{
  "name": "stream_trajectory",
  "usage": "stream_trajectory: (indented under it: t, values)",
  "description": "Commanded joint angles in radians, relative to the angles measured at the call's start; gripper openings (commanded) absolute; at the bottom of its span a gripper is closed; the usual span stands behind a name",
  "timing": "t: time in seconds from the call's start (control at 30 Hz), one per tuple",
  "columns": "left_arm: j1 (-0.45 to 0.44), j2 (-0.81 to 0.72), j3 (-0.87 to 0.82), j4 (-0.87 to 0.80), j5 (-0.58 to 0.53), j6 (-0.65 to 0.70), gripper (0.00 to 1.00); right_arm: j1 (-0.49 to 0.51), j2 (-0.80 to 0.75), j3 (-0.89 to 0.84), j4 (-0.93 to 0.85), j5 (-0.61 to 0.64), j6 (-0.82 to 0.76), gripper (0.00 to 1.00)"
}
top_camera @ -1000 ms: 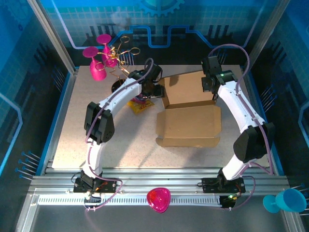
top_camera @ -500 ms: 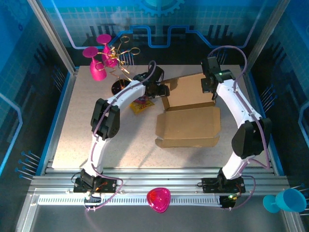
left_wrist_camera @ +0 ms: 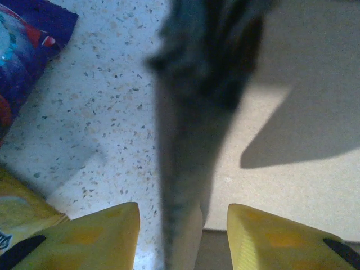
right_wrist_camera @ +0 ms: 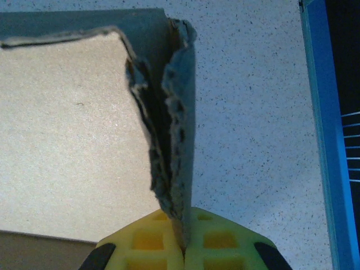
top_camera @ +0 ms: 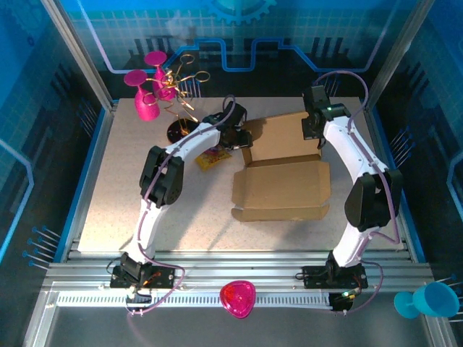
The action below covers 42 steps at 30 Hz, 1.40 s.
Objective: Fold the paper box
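Brown corrugated paper box (top_camera: 278,173) mid-table: matte, shallow, rectangular. Ragged, fluted right flap clamped between ribbed yellow pads of right gripper (right_wrist_camera: 183,244). Left flap edge loose between parted fingers of left gripper (left_wrist_camera: 183,239). Beside it, glossy purple-yellow packet (left_wrist_camera: 17,62) on speckled table (top_camera: 123,195).

The white-shelled left arm (top_camera: 192,141) and right arm (top_camera: 354,153) bear black joints (top_camera: 163,184), thin purple cables (top_camera: 340,74) and yellow waffle-gridded fingers (right_wrist_camera: 140,243) with black marks.

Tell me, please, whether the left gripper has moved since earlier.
Yes: the left gripper moved rightward, away from the purple-yellow snack packet, toward the brown cardboard box.
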Motion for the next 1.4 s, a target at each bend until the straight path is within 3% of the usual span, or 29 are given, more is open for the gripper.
stream_trajectory:
  t: [0.0, 0.13, 0.33, 0.6, 0.67, 0.73, 0.83, 0.97, 1.1, 1.37]
  values:
    - [-0.005, 0.032, -0.017, 0.029, 0.003, -0.018, 0.37, -0.019, 0.023, 0.033, 0.0, -0.022, -0.002, 0.0]
    - [-0.011, 0.041, -0.01, 0.023, -0.017, -0.013, 0.26, -0.025, 0.041, 0.042, -0.006, -0.027, 0.004, 0.0]
    - [-0.033, 0.057, 0.045, -0.089, -0.137, 0.022, 0.08, -0.026, 0.054, 0.057, -0.014, -0.017, 0.018, 0.0]
    - [-0.053, 0.047, 0.055, -0.144, -0.22, 0.024, 0.01, -0.021, 0.048, 0.034, -0.016, -0.007, 0.049, 0.0]
    - [-0.054, 0.039, 0.072, -0.154, -0.214, 0.022, 0.12, -0.021, 0.048, 0.027, -0.02, -0.001, 0.051, 0.0]
    - [-0.056, 0.026, 0.106, -0.175, -0.212, 0.018, 0.39, -0.021, 0.045, 0.015, -0.018, 0.008, 0.057, 0.0]
    - [-0.057, 0.002, 0.168, -0.218, -0.2, -0.01, 0.54, -0.027, 0.036, -0.005, -0.014, 0.003, 0.073, 0.0]
    - [-0.059, -0.066, 0.205, -0.263, -0.19, -0.081, 0.63, -0.048, 0.034, -0.025, -0.017, -0.02, 0.106, 0.0]
    - [-0.061, -0.161, 0.176, -0.293, -0.158, -0.191, 0.63, -0.091, 0.046, -0.035, -0.037, -0.059, 0.163, 0.0]
    - [-0.129, -0.458, -0.18, -0.294, -0.075, -0.65, 0.63, -0.219, 0.097, -0.044, -0.097, -0.154, 0.279, 0.0]
